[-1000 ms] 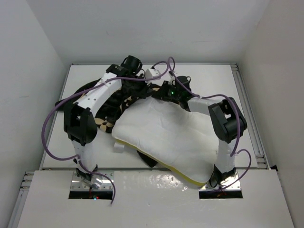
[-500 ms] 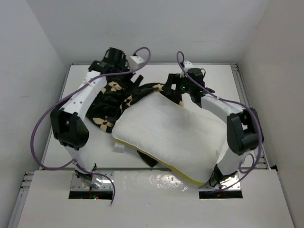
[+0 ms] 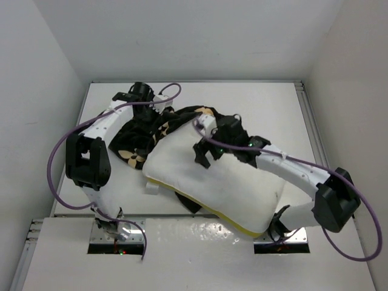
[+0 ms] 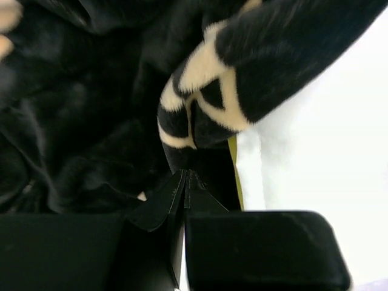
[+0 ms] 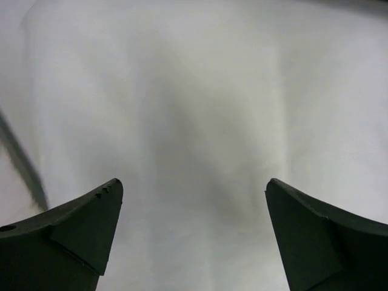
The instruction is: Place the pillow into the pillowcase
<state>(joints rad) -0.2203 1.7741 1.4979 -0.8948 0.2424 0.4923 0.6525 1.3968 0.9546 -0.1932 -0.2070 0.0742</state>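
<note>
One stuffing step running; doing it well means pushing the big plump white quilted rectangular pillow (image 3: 224,182) flat toward 10 o'clock while the soft black velvety pillowcase (image 3: 136,145) with tan flower motifs is being held open high, no fabric folding under. Pillow is lying diagonally at white table (image 3: 273,103) centre, yellow piping showing along its 6 o'clock edge. Pillowcase is bunching at 10 o'clock, overlapping the pillow's corner. Left gripper (image 4: 185,177) is hovering over the pillowcase, jaws pressed together, empty. Right gripper (image 5: 194,200) is hovering over the pillow top, jaws spread wide.
</note>
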